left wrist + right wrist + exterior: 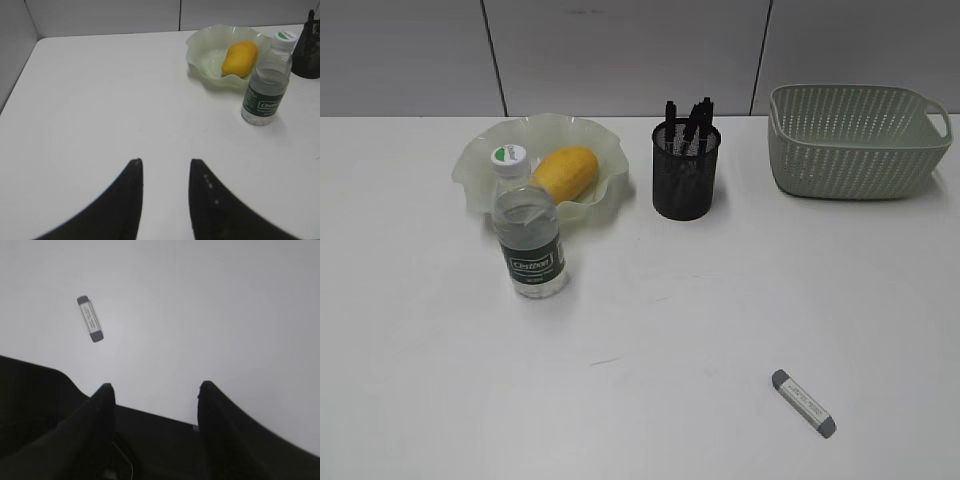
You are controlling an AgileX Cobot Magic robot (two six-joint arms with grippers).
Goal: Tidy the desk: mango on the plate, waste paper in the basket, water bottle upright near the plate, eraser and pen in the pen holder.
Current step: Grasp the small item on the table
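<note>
- Both sets of jaws stand apart with nothing between them: my left jaws (pixel 165 172) are parted by a narrow gap over bare desk (pixel 125 100), and my right jaws (pixel 155 392) gape wider, also over bare white surface.
- From my left wrist I see the plate (pixel 202 55) at the far right, with the mango (pixel 240 58) lying in it.
- The bottle (pixel 266 82) stands upright just in front of the plate, white cap up, well apart from my left jaws.
- From my right wrist the eraser (pixel 90 318) lies flat on the desk, up and to the left of my jaws, not touching them.
- In the exterior view the eraser (pixel 804 403) lies alone at the front right, well apart from everything else.
- The holder (pixel 686 170) stands upright at the back, between the plate (pixel 485 160) and the basket (pixel 855 150); dark pens (pixel 692 118) stick up out of it.
- The mango (pixel 566 172) rests on its side in the plate, and the bottle (pixel 528 230) stands at the plate's front edge.
- I cannot tell what lies inside the basket; the paper is not visible to me.
</note>
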